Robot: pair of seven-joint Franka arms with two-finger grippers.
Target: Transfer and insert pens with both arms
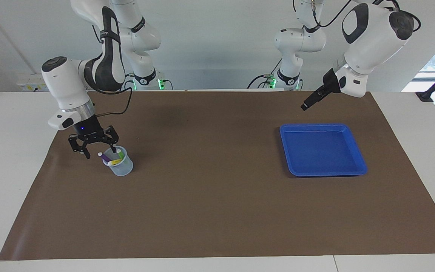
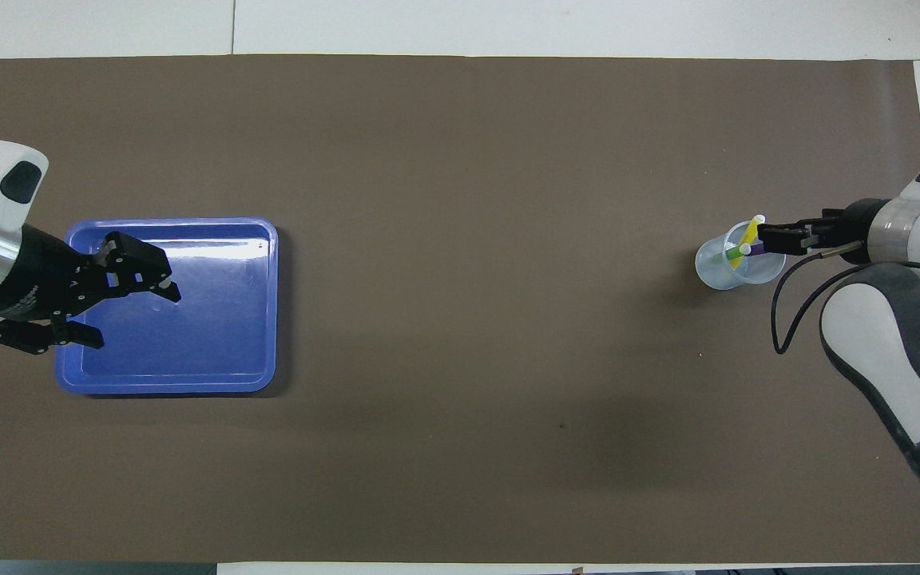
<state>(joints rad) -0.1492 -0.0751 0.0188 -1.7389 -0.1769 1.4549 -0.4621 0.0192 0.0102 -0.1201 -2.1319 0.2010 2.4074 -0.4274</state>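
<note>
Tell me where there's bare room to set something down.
The brown mat is bare between the cup and the blue tray. The tray is also empty. It's crowded at the cup, with three pens inside and the right claw over it.

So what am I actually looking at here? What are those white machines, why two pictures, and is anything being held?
They are two robot arms, each ending in a black two-finger gripper. One picture is taken from across the table, facing the robots. The other looks down from above the robots' own end, so the sides appear swapped between them.

A brown mat covers the table. On it stand a clear plastic cup and an empty blue tray. Three pens, purple, green and yellow, lean inside the cup.

The right gripper is directly over the cup with its fingers apart, one of them at the cup's mouth. It seems to grip nothing. The left gripper is moving through the air by the tray, open and empty.
</note>
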